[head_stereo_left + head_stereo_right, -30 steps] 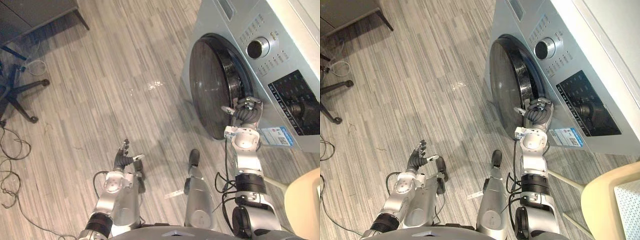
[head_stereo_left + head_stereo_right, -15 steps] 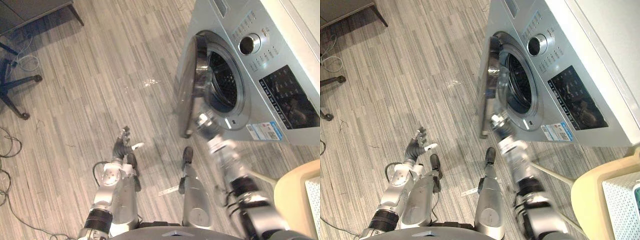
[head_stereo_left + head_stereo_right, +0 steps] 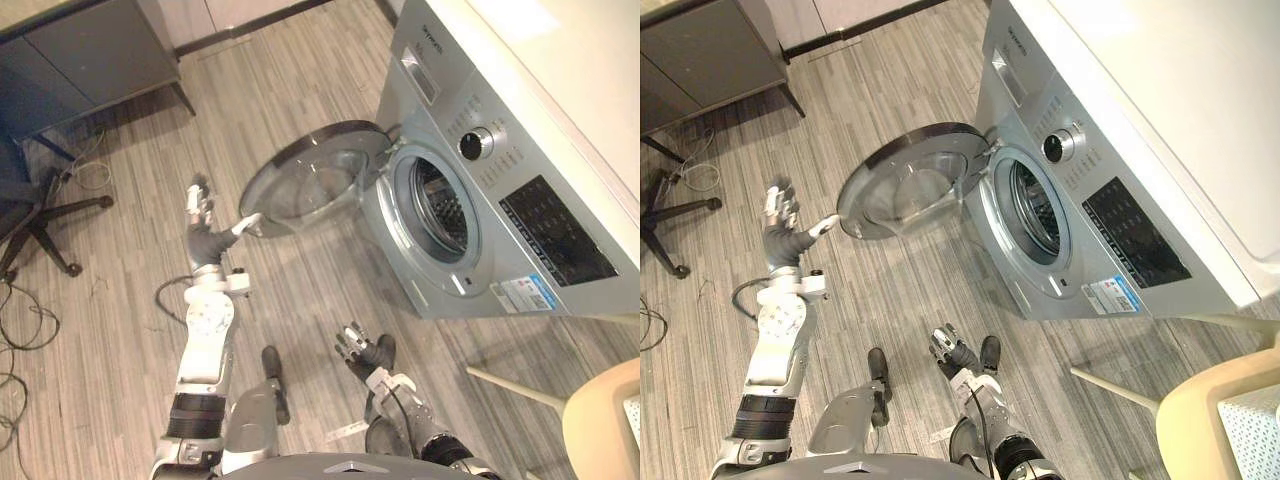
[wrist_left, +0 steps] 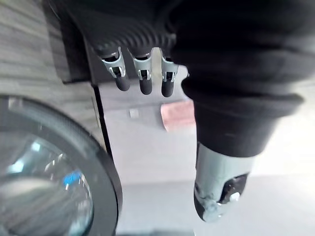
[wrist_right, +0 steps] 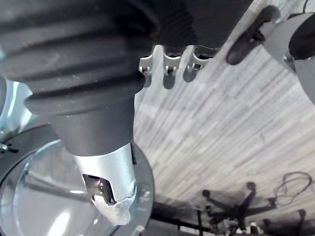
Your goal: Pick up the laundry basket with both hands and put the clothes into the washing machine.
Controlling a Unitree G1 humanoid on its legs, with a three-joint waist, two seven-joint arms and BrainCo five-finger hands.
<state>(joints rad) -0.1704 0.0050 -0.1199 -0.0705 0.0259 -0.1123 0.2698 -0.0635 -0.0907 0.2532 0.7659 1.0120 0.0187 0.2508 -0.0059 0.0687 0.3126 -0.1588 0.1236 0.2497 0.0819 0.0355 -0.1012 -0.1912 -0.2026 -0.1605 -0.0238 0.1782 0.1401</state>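
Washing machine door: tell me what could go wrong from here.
1. The door hangs wide open with the left hand right at its rim; a careless arm move could knock it shut.
2. The laundry basket sits off to the robot's right, apart from both open hands; the right hand hangs low, so turning toward the basket might clip the door.
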